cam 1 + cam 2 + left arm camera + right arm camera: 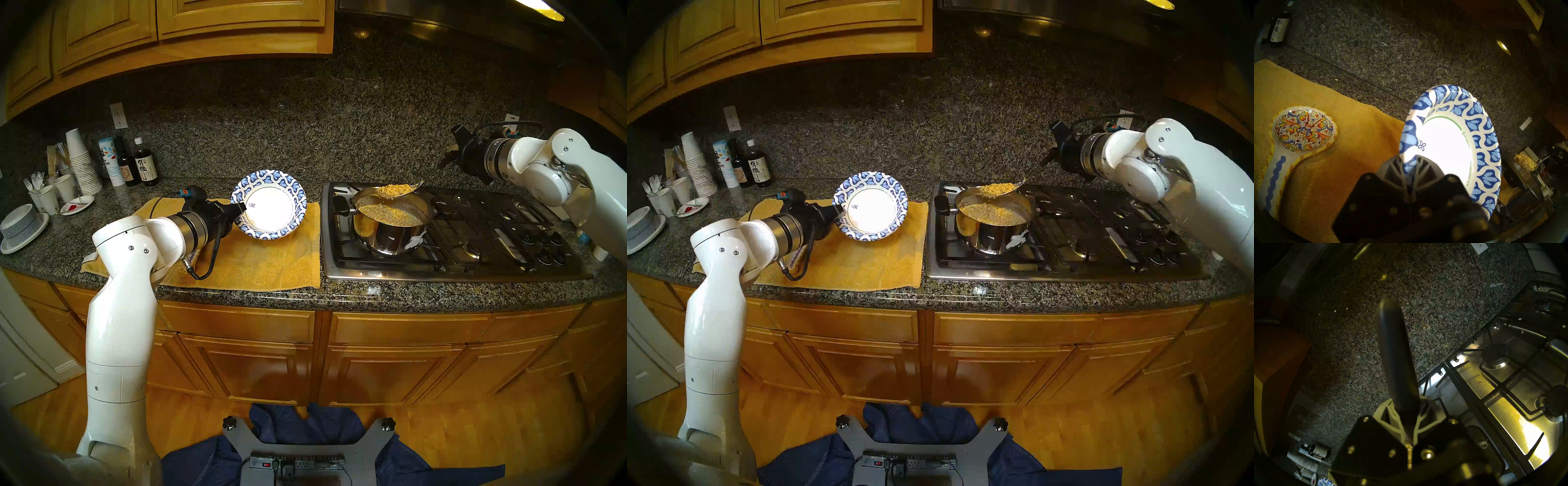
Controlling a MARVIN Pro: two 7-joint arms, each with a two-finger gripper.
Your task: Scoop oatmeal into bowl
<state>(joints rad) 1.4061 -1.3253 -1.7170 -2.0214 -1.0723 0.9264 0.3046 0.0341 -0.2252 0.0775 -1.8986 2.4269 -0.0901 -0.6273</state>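
Note:
My left gripper [241, 207] is shut on the left rim of the blue-and-white paper bowl [288, 193], holding it tilted above the yellow towel [264, 258]; its white centre is bare. In the left wrist view the fingers [1398, 168] pinch the bowl [1483, 135] rim. My right gripper [449, 156] is shut on the dark handle of a metal spoon [412, 190], whose head carries a heap of oatmeal [393, 190] just above the steel pot [390, 234]. More oatmeal [386, 212] fills the pot. The spoon handle [1395, 353] juts up in the right wrist view.
The pot sits on the front-left burner of a gas cooktop [475, 244]. A painted ceramic spoon rest [1301, 132] lies on the towel. Bottles [146, 166], stacked paper cups [81, 163], forks and stacked grey bowls [20, 227] crowd the counter's far left.

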